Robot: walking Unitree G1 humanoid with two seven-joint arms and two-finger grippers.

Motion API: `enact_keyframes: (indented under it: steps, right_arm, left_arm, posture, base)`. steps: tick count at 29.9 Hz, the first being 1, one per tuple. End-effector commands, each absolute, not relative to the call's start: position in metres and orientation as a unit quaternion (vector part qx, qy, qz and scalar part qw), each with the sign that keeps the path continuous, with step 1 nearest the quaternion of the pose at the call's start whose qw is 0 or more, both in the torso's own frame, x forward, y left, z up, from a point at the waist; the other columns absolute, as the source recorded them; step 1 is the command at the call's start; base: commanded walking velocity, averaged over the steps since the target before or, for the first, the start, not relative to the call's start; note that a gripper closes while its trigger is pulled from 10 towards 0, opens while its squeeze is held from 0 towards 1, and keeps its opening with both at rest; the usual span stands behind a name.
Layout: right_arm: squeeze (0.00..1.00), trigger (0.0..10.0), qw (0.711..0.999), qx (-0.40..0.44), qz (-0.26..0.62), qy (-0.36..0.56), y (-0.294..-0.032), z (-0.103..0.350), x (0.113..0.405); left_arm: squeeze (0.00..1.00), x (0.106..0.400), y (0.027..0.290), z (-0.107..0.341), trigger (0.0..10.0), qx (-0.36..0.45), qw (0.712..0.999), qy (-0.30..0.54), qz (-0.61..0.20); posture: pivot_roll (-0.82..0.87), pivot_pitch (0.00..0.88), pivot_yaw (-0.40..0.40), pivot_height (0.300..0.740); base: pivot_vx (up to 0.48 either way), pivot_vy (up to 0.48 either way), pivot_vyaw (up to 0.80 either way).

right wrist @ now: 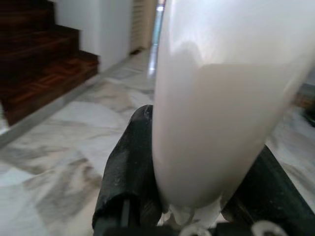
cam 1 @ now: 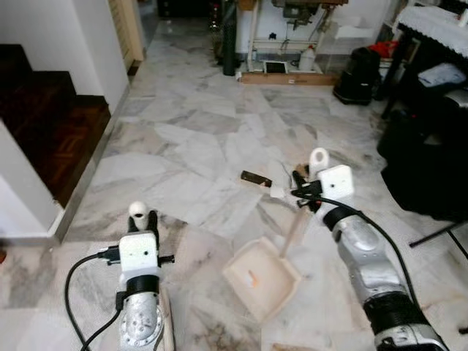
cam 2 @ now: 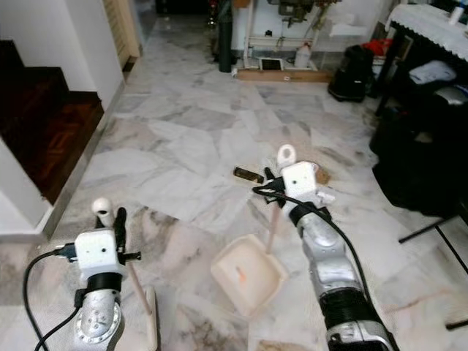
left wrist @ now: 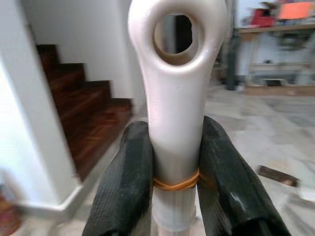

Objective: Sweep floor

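Observation:
My left gripper (cam 1: 141, 221) is shut on the white broom handle (left wrist: 177, 98), low at the left; its black fingers (left wrist: 129, 182) clamp the handle just under its eyelet and a rubber band. The broom's stick (cam 2: 137, 291) runs down to the floor beside my arm. My right gripper (cam 1: 304, 191) is shut on the tall handle (right wrist: 216, 98) of a cream dustpan (cam 1: 272, 291), which rests on the marble floor between the arms. A small orange scrap (cam 1: 252, 276) lies in the pan. A dark brown piece (cam 1: 256, 178) lies on the floor just beyond the pan's handle.
Dark wooden stairs (cam 1: 51, 124) rise at the left behind a white wall. Black bags (cam 1: 424, 161) and a cloth-covered table (cam 1: 439, 25) crowd the right side, with a thin stand leg (cam 1: 439, 234) on the floor. A wooden plank (cam 1: 289, 78) and a black bag (cam 1: 358, 73) lie at the back.

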State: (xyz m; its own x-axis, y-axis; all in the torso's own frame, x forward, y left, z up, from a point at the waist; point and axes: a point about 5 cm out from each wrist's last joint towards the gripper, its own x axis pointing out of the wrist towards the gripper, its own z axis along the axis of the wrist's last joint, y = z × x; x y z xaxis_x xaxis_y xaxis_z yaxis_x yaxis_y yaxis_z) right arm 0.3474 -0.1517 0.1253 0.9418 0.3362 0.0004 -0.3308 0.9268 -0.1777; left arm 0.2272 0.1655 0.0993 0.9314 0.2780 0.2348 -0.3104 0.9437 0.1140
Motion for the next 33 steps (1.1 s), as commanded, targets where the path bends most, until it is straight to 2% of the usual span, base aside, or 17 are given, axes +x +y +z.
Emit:
enact_keyframes:
  steps: [1,6,10,19,24,33]
  right_arm:
    - [0.00,10.0,0.978,-0.098,0.180,-0.043,-0.146,0.137,0.353]
    - [0.00,10.0,0.974,-0.086,0.204,-0.036,-0.123,0.132,0.360]
    - [0.00,10.0,0.977,-0.074,0.199,-0.029,-0.116,0.130,0.364]
    - [0.00,10.0,0.983,-0.062,0.172,-0.028,-0.120,0.123,0.363]
    - [0.00,10.0,0.986,-0.055,0.154,-0.025,-0.123,0.119,0.361]
    - [0.00,10.0,0.987,-0.052,0.149,-0.037,-0.124,0.121,0.360]
  left_arm:
    - [0.00,0.224,0.173,0.109,10.0,0.091,0.973,-0.128,0.167]
    - [0.00,0.207,0.183,0.111,10.0,0.104,0.968,-0.119,0.197]
    - [0.00,0.203,0.188,0.115,10.0,0.111,0.966,-0.119,0.200]
    - [0.00,0.206,0.189,0.118,10.0,0.118,0.972,-0.110,0.172]
    - [0.00,0.209,0.185,0.119,10.0,0.108,0.976,-0.107,0.155]
    - [0.00,0.213,0.177,0.117,10.0,0.095,0.981,-0.096,0.137]
  posture:
    - [-0.14,0.000,-0.104,0.740]
    - [-0.09,0.000,-0.099,0.740]
    - [-0.08,0.000,-0.079,0.740]
    - [-0.13,0.000,-0.023,0.740]
    - [-0.16,0.038,0.004,0.740]
    - [-0.18,0.049,0.014,0.740]
  base:
    - [0.000,0.000,0.00]
    - [0.000,0.000,0.00]
    - [0.000,0.000,0.00]
    - [0.000,0.000,0.00]
    - [0.000,0.000,0.00]
    - [0.000,0.000,0.00]
